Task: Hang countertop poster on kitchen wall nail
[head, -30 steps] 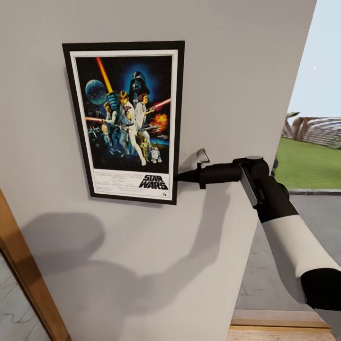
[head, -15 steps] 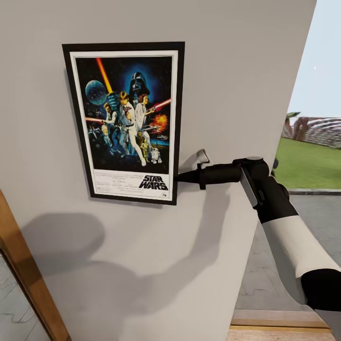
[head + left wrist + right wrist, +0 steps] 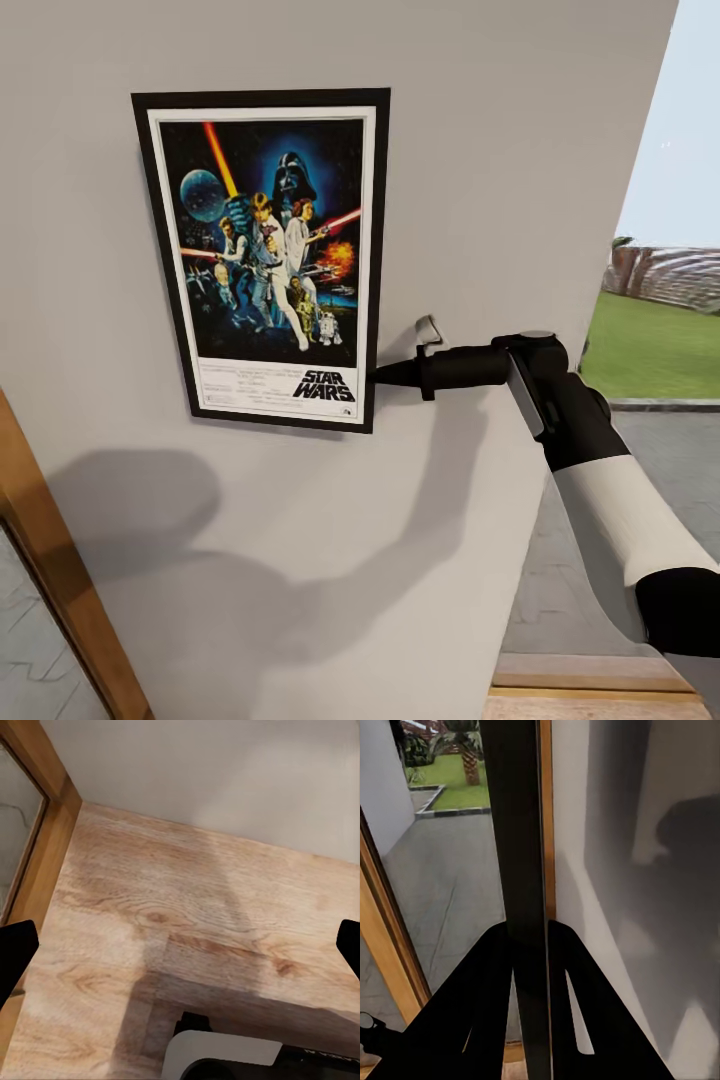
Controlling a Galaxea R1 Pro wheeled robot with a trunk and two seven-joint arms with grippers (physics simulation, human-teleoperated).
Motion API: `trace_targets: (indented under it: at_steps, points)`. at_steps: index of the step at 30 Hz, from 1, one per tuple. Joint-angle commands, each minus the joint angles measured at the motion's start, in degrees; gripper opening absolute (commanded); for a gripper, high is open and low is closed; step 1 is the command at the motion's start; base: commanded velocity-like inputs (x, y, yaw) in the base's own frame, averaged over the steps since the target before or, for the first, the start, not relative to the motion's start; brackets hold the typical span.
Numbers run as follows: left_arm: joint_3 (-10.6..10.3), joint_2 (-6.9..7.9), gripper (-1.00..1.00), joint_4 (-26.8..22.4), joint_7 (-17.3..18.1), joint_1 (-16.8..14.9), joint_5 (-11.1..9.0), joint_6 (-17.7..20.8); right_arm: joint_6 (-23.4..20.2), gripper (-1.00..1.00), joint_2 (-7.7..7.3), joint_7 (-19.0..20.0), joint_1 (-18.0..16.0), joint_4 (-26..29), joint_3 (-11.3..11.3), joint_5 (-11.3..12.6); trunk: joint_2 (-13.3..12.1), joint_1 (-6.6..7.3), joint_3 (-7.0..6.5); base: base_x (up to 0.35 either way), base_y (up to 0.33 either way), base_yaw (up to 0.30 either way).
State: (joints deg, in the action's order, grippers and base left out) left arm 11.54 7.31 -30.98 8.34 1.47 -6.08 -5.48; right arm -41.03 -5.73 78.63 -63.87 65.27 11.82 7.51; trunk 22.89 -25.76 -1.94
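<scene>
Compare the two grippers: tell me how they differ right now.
The right gripper has its jaws closed on the poster frame's edge; the left gripper is open and empty. The right is raised against the wall; the left points down at the wooden floor. Both have black fingers.

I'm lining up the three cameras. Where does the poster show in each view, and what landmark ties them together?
Head view: the poster is held in front of the grey wall, upper left of centre, with the right hand clamped on its lower right edge.
Right wrist view: the poster shows edge-on as a dark vertical strip between the hand's fingers.
Left wrist view: not in it.
Shared landmark: the grey wall.
</scene>
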Motion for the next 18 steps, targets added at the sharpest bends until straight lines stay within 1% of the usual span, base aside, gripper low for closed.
trace_targets:
  at_steps: [1, 7, 14, 18]
  points:
    - [0.15, -0.01, 1.0, -0.01, 0.45, 0.02, -0.6, 0.03, -0.72, -1.0, -0.06, 0.03, -0.02, -0.03, 0.14, 0.49, 0.03, -0.02, 0.01, 0.0, 0.048, 0.0]
    - [0.15, -0.01, 1.0, 0.02, 0.45, 0.02, -0.6, 0.03, -0.72, -1.0, -0.06, 0.03, -0.02, -0.03, 0.14, 0.49, 0.03, -0.02, 0.01, 0.0, 0.032, 0.0]
    - [0.15, -0.01, 1.0, 0.03, 0.45, 0.02, -0.6, 0.03, -0.72, -1.0, -0.05, 0.03, -0.02, -0.02, 0.14, 0.49, 0.03, -0.02, 0.01, 0.0, 0.125, 0.0]
    - [0.15, -0.01, 1.0, 0.0, 0.45, 0.02, -0.6, 0.03, -0.72, -1.0, -0.05, 0.03, -0.02, 0.0, 0.14, 0.49, 0.03, -0.02, 0.01, 0.0, 0.066, 0.0]
